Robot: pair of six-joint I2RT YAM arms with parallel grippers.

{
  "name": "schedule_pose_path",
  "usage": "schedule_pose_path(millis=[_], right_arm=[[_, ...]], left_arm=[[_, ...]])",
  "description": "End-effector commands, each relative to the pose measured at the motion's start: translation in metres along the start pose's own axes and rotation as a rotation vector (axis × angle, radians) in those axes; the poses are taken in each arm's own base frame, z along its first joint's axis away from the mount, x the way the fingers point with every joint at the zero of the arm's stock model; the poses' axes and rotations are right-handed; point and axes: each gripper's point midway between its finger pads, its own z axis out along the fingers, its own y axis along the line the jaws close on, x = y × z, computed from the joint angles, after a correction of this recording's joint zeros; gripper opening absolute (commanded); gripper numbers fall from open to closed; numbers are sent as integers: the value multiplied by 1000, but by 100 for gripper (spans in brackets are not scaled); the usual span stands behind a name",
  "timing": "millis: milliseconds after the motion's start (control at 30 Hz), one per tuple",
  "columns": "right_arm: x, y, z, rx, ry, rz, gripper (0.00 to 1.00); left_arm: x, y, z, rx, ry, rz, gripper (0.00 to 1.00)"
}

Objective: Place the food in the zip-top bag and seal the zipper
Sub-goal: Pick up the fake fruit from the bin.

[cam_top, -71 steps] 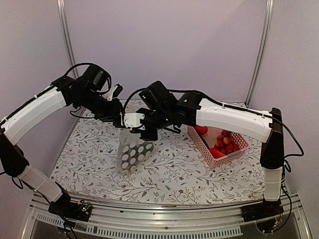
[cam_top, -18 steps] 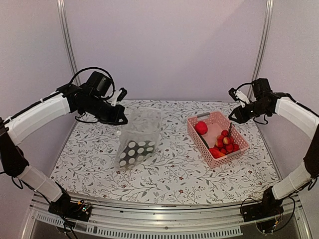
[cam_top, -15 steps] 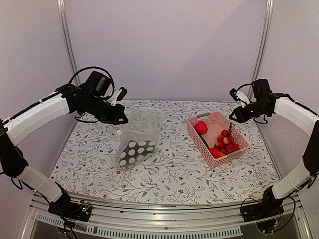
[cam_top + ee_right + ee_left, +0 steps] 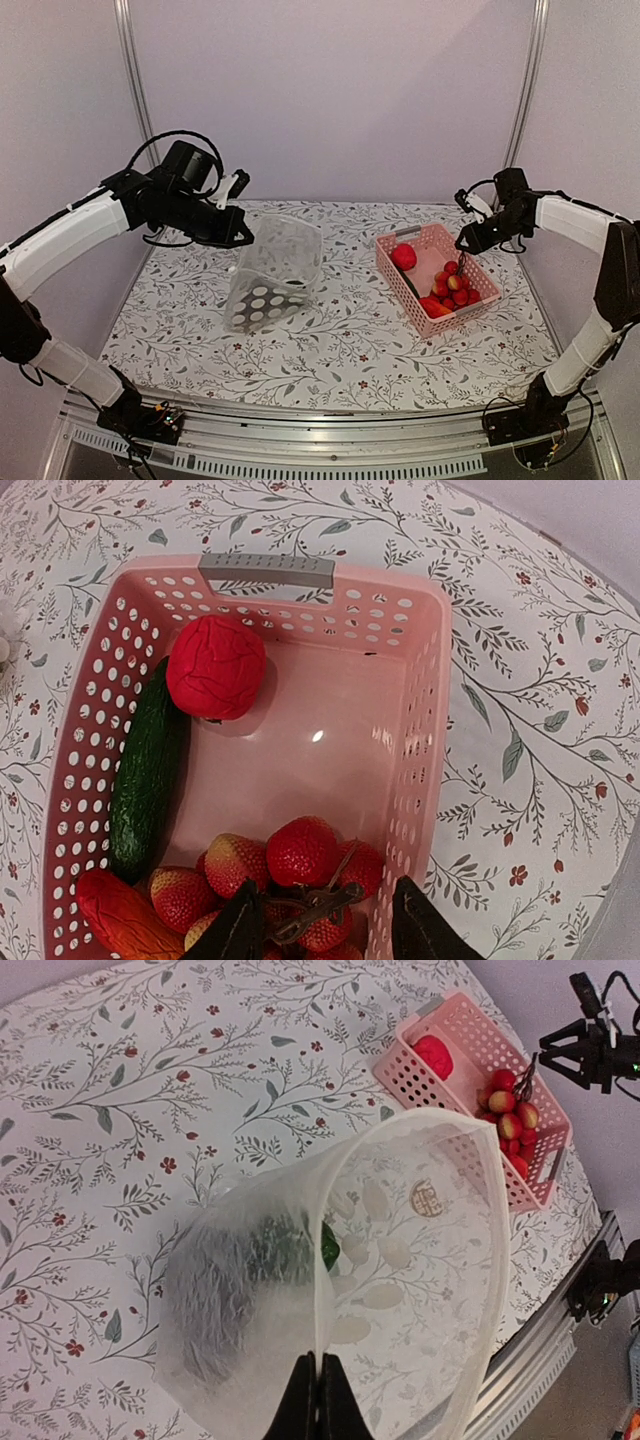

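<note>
While the left gripper [image 4: 316, 1400] is clamping the limp, slippery zip-top bag [image 4: 420, 1260] by its rim — mouth gaping — the right gripper [image 4: 328, 928], jaws apart, is hovering over the food [image 4: 300, 852] in the pink basket [image 4: 265, 568]; likely light pieces, best pinched mid-body.

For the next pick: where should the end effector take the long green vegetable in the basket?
Probably its middle, from above, closing across its width: the long green vegetable lies flat along a wall of the pink basket, bare floor beside it.
</note>
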Motion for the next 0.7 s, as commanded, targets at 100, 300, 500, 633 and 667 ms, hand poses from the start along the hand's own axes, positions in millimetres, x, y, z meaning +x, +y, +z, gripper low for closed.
schedule_pose_path(millis=[100, 300, 500, 633, 667], right_arm=[[5, -7, 16, -4, 27, 30, 43], [7, -10, 25, -43, 32, 60, 38], [8, -7, 29, -75, 34, 74, 25], [8, -6, 27, -76, 34, 71, 12], [8, -5, 26, -78, 32, 70, 7]], left_arm=[[-3, -9, -7, 31, -29, 18, 0], [-2, -10, -6, 35, -26, 19, 0], [-2, -11, -5, 37, -21, 18, 0], [-1, -11, -3, 35, -19, 18, 0], [-1, -11, -3, 33, -17, 17, 0]])
